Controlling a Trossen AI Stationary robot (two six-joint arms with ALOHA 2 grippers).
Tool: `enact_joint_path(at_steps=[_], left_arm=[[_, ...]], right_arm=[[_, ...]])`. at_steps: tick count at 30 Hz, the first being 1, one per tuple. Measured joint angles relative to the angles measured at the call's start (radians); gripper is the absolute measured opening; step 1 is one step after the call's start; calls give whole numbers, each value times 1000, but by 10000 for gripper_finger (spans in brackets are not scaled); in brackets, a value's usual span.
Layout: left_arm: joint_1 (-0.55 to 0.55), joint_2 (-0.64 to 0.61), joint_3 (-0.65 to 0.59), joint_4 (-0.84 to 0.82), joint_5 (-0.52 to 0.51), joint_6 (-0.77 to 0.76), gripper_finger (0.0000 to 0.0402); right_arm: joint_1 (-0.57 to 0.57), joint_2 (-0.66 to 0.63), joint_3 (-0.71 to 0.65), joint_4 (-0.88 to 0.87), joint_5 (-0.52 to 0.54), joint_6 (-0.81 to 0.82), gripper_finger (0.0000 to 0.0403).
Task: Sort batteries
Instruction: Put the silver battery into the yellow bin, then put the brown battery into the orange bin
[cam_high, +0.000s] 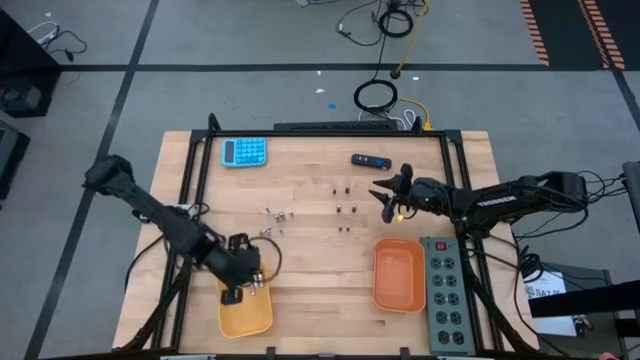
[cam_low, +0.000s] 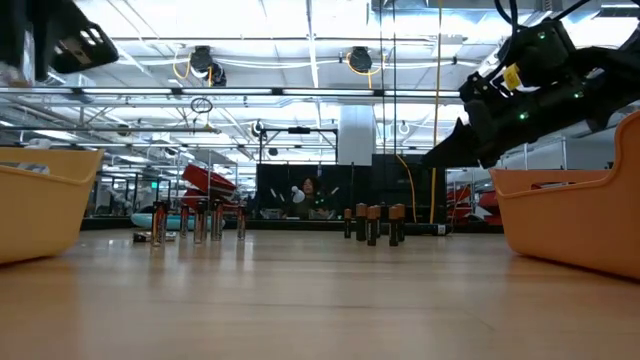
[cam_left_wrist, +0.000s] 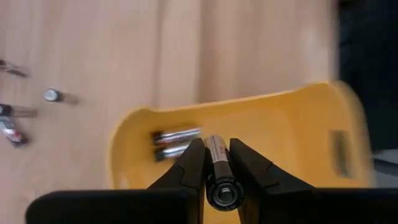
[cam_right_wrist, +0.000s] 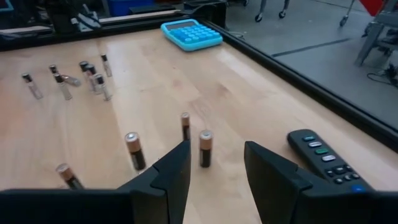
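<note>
On the left, the left claw (cam_left_wrist: 217, 163) is clenched on one battery (cam_left_wrist: 219, 167) and is held over the yellow tray (cam_high: 245, 312) at the near left of the surface (cam_high: 320, 225). The held battery is silvery with a dark band, and its long axis is pointed straight out between the two fingers, toward the tray below. Two more silvery batteries (cam_left_wrist: 176, 143) are seen lying side by side in that tray, just past the claw tip, so the drop spot is judged to be right under the claw. In the middle, small batteries (cam_high: 343, 208) are left standing upright. On the right, the right claw (cam_right_wrist: 212, 167) is open with nothing in it, and a brown-topped battery (cam_right_wrist: 205, 148) is stood just ahead of its gap. The orange tray (cam_high: 399, 275) is near it
</note>
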Motion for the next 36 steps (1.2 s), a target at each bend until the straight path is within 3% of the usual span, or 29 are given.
enact_joint_path(at_steps=[7, 24, 28, 36], left_arm=[[-8, 125, -1, -27, 3, -14, 105], [15, 105, 38, -29, -52, -43, 104], [42, 101, 77, -105, -59, -27, 104], [181, 101, 94, -325, -264, -9, 105]], right_arm=[[44, 0, 0, 1, 40, 0, 144], [51, 0, 0, 6, 48, -3, 144], [51, 0, 0, 7, 48, -3, 144], [51, 0, 0, 17, 46, -4, 144]])
